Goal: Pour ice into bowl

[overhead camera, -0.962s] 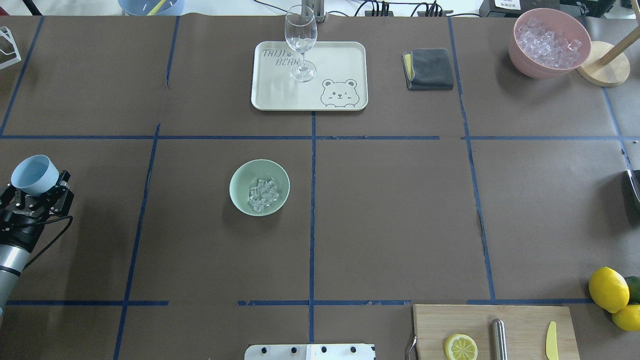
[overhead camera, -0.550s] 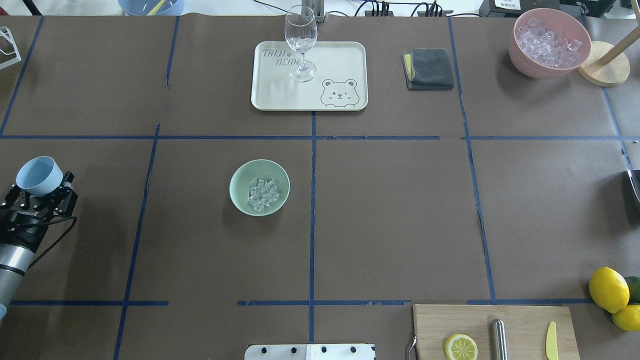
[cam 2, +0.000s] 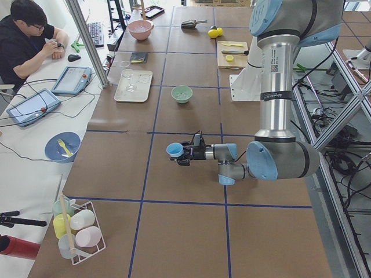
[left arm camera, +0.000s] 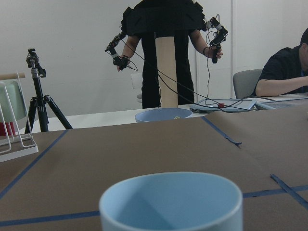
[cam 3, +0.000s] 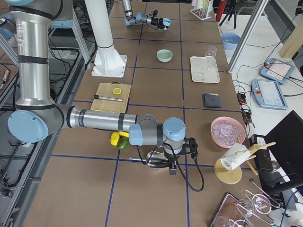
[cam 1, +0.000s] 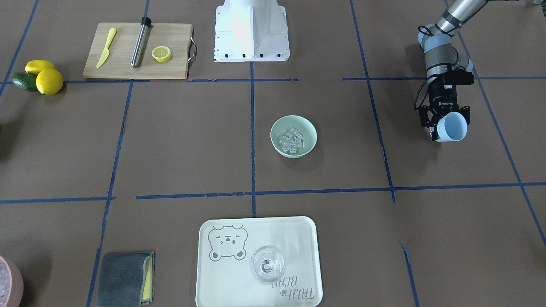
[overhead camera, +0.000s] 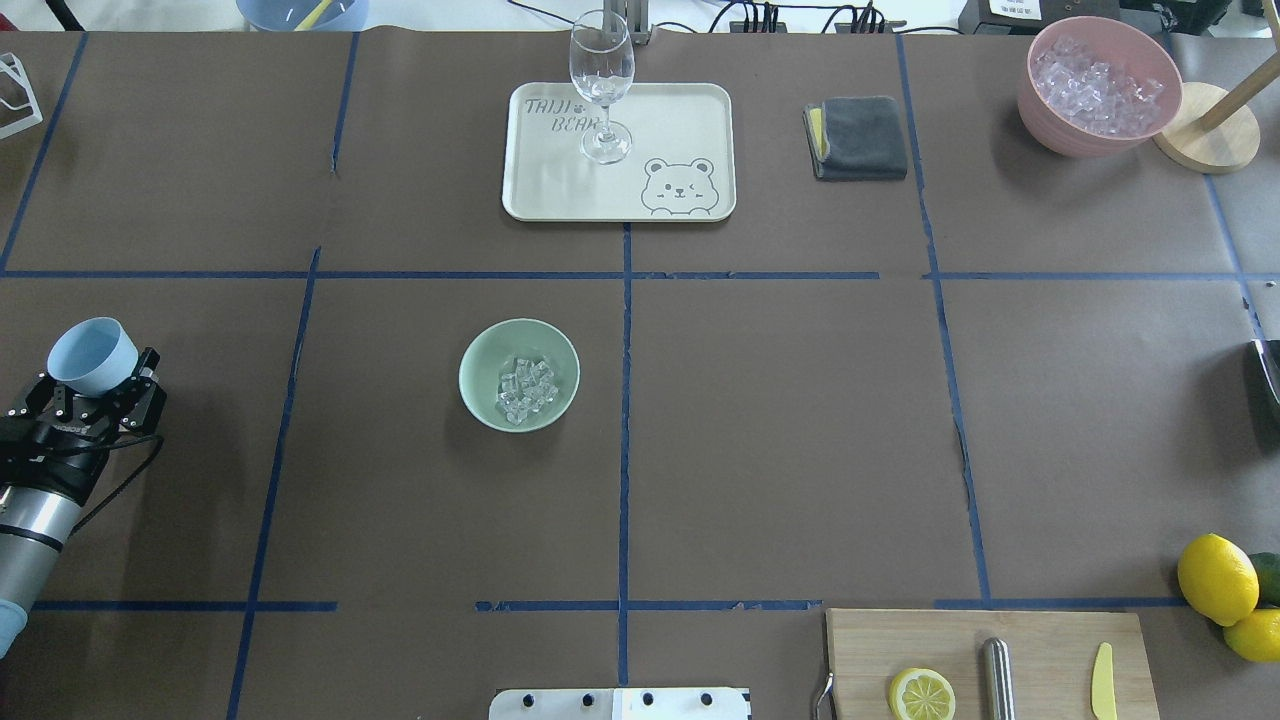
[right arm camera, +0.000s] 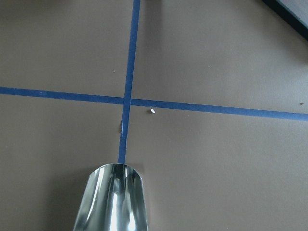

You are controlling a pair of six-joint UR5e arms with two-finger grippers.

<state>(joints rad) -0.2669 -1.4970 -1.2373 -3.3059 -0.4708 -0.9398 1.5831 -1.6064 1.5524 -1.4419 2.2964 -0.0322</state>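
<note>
Slightly toward the bowl moved the light, stiff cup, its wall clenched by the left gripper. Ice there looks loose, slippery.

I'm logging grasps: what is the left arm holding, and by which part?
The left end effector is shut on the blue cup, with its fingers on opposite sides of the cup's lower wall, below the rim.
</note>
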